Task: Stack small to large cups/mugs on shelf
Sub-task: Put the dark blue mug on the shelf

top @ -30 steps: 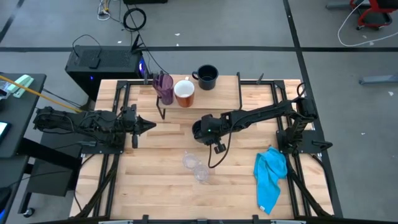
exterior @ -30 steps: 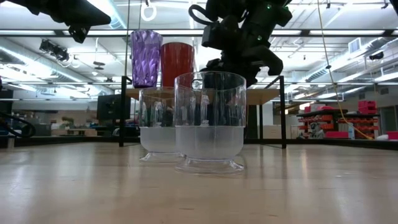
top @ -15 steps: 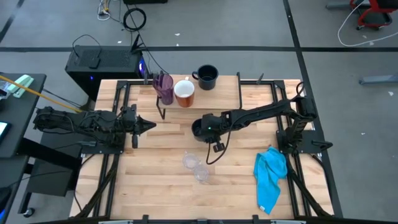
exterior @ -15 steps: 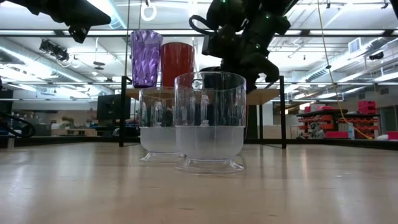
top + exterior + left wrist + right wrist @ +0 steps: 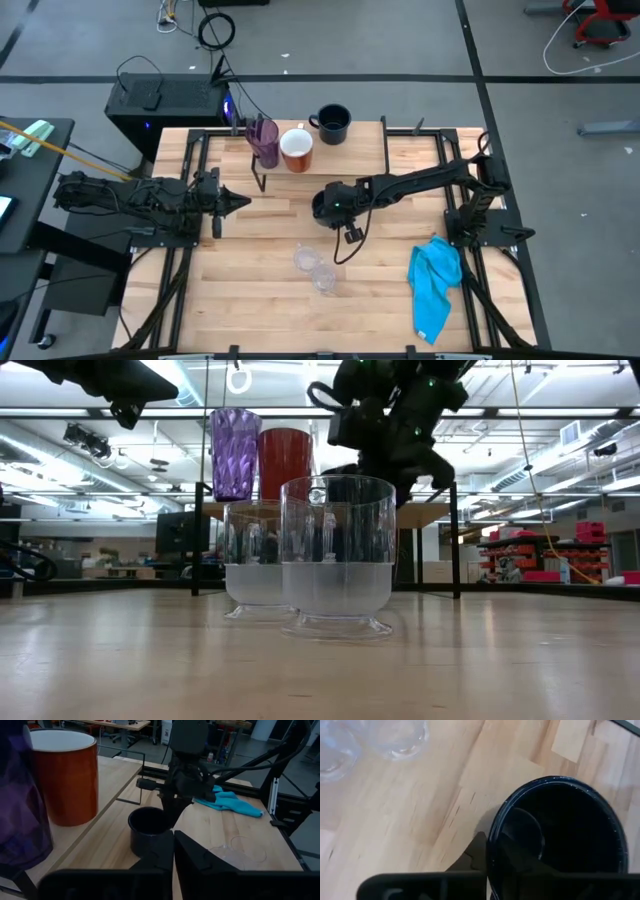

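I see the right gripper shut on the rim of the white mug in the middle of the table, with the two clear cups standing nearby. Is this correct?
Not quite. The right gripper is shut on the rim of a black mug, not the white one; the right wrist view shows it. The white mug stands on the shelf. The two clear cups do stand nearby.

A faceted purple tumbler (image 5: 265, 140), an orange-brown mug (image 5: 296, 149) with white inside, black mugs (image 5: 333, 124), a blue cloth (image 5: 436, 282).

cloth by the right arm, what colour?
Bright blue cloth; clearest in the high view.
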You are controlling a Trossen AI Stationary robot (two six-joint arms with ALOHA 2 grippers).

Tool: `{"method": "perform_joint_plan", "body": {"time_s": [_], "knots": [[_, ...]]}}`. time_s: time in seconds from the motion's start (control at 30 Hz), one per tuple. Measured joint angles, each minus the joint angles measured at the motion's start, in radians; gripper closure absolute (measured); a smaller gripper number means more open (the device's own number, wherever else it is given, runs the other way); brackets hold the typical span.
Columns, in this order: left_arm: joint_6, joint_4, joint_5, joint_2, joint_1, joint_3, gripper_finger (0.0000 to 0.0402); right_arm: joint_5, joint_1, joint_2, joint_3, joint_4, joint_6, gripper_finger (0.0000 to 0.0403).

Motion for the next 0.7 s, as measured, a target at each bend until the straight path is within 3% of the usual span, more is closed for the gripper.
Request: {"method": "perform_joint_plan", "body": {"time_s": [0.3, 0.7], "knots": [[0.0, -0.006, 0.0, 0.0, 0.0, 0.0, 0.0383, 0.021, 0.028, -0.073, 0.125, -0.179, -0.065, 0.0385], [0.0, -0.006, 0.0, 0.0, 0.0, 0.0, 0.0379, 0.084, 0.057, -0.223, 0.181, -0.203, -0.071, 0.0385]]}}
